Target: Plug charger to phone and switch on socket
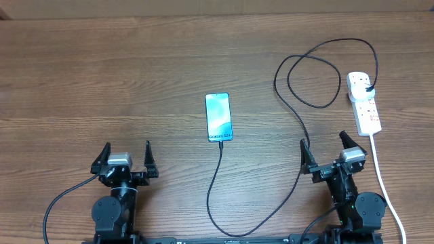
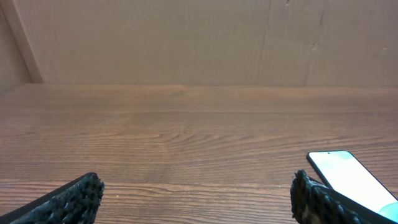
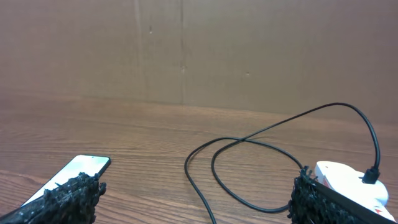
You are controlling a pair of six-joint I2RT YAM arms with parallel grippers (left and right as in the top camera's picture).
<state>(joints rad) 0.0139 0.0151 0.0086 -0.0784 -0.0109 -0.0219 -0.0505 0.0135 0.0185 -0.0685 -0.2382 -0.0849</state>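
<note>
The phone (image 1: pixel 218 117) lies flat mid-table with its light blue screen up and "Galaxy" text at its near end. It also shows in the left wrist view (image 2: pixel 348 174) and the right wrist view (image 3: pixel 74 169). The charger cable (image 1: pixel 298 115) runs from the phone's near end, loops near the table front, coils at the back right and ends in a black plug seated in the socket (image 1: pixel 364 102). The cable (image 3: pixel 249 143) and socket (image 3: pixel 348 180) show in the right wrist view. My left gripper (image 1: pixel 126 161) and right gripper (image 1: pixel 327 154) are both open and empty near the front edge.
The socket's thick white cord (image 1: pixel 383 176) runs toward the front edge past my right arm. A brown cardboard wall (image 2: pixel 199 37) stands behind the wooden table (image 1: pixel 102 81).
</note>
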